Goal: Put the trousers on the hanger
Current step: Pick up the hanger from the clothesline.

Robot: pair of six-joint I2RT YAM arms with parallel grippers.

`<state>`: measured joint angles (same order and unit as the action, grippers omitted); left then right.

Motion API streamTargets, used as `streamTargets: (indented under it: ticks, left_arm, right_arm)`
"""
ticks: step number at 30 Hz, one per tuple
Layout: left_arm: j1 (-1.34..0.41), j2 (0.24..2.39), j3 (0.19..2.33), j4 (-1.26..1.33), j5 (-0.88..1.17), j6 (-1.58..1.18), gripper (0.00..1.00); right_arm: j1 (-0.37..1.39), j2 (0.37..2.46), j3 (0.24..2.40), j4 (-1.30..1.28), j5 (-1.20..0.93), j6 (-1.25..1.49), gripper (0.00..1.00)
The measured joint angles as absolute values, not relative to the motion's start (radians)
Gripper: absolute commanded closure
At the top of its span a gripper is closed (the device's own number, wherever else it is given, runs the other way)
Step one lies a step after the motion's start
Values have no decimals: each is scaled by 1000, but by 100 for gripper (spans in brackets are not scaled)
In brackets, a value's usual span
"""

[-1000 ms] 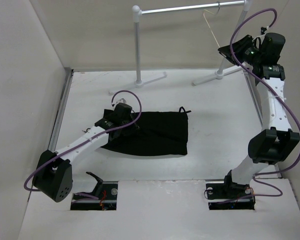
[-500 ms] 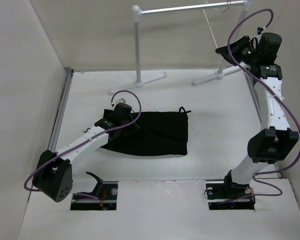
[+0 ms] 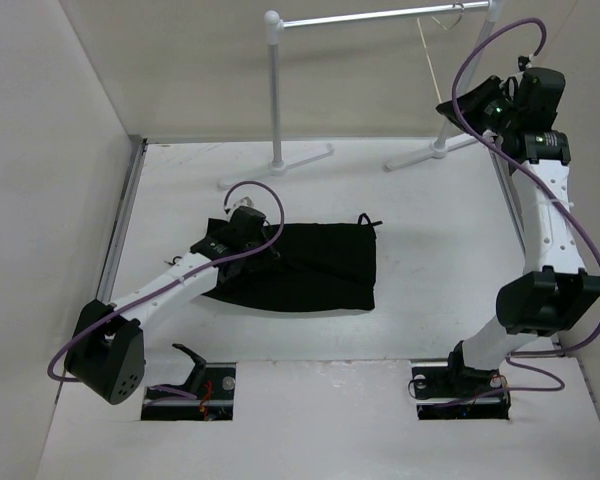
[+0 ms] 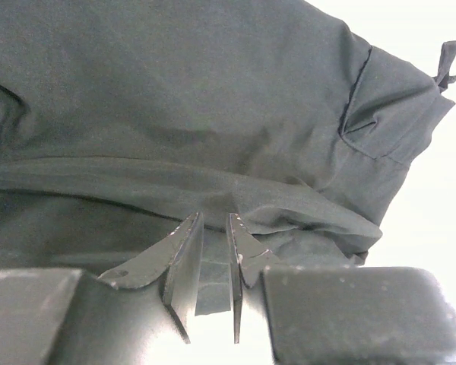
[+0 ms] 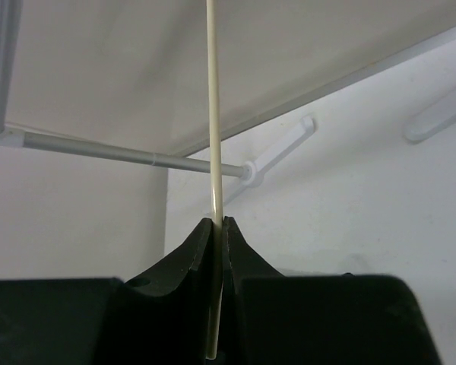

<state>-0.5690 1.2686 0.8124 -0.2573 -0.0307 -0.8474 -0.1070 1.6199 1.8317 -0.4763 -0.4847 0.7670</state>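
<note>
Whereas a second ago the right jaws stood wider, they are now clamped on the thin bar of the hanger (image 5: 214, 114) at 1 o'clock of the top view, under the rail (image 3: 380, 16); the hanger is judged secured for carrying to the garment. Its held bar stands nearly upright, long axis 12 to 6 o'clock, hook end at 12. The trousers (image 3: 320, 265) lie folded on the surface (image 3: 430, 250) toward 9 o'clock of centre, long axis 9 to 3, drawstring (image 3: 366, 220) waist pointing to 3, the left jaws part open above the 9 o'clock end.
</note>
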Motion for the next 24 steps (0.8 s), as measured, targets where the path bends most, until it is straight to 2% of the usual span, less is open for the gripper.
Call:
streamTargets:
  ticks: [7, 24]
  left_arm:
    - [-588, 1269, 840, -262, -33, -847, 82]
    - [-695, 1380, 1119, -270, 1, -847, 81]
  right_arm:
    - [-91, 1542, 1748, -538, -395, 670, 93]
    - [55, 1123, 1103, -505, -267, 621, 95]
